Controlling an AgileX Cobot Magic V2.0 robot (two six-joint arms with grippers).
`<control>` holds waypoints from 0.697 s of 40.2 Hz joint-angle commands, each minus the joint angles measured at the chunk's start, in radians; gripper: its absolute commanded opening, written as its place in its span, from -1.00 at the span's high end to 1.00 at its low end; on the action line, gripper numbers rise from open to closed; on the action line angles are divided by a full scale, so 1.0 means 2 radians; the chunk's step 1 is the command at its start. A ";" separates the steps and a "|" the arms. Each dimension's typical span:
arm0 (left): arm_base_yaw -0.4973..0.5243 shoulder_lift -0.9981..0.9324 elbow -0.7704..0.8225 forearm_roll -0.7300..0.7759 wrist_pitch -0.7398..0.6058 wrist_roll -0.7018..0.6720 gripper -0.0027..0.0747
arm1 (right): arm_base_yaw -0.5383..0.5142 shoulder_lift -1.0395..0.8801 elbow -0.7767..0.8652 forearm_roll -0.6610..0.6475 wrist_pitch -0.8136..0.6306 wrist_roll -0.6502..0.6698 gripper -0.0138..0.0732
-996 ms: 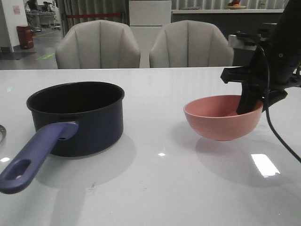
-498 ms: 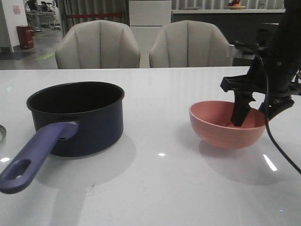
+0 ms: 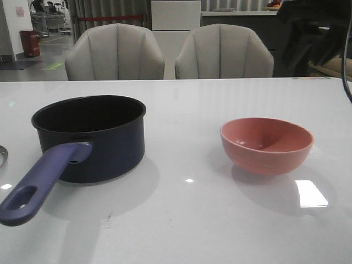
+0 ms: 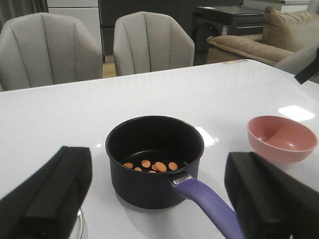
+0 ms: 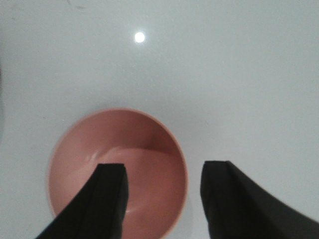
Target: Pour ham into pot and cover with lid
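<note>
The dark navy pot [image 3: 91, 137] stands on the left of the white table, its purplish-blue handle [image 3: 38, 181] pointing to the front. The left wrist view shows the pot [image 4: 149, 189] with several orange-pink ham chunks [image 4: 152, 165] on its black bottom. My left gripper [image 4: 157, 159] is open and empty, held back from the pot. The pink bowl [image 3: 267, 146] stands empty on the right. My right gripper [image 5: 163, 172] is open and empty above the bowl [image 5: 144, 149]. Of the lid only a sliver of metal rim [image 4: 79, 226] shows, at the table's far left [image 3: 1, 157].
The right arm is a dark shape [image 3: 311, 33] high at the far right. Two grey chairs [image 3: 165, 52] stand behind the table's far edge. The bowl also shows in the left wrist view [image 4: 281, 138], to the right of the pot.
The right gripper set the pink bowl down on the table, let go of it and rose up, to the top right of the front view. The pot has not moved.
</note>
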 commanded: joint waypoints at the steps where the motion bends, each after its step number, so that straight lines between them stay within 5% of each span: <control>1: -0.003 0.005 -0.015 -0.007 -0.037 0.000 -0.57 | 0.015 -0.072 0.025 0.000 -0.067 -0.008 -0.35; 18: -0.003 0.005 -0.015 -0.007 -0.039 0.000 -0.57 | 0.060 -0.318 0.222 0.018 -0.239 -0.006 -0.35; 28: -0.003 0.005 -0.015 -0.007 -0.039 0.000 -0.57 | 0.079 -0.481 0.361 0.020 -0.250 -0.006 -0.33</control>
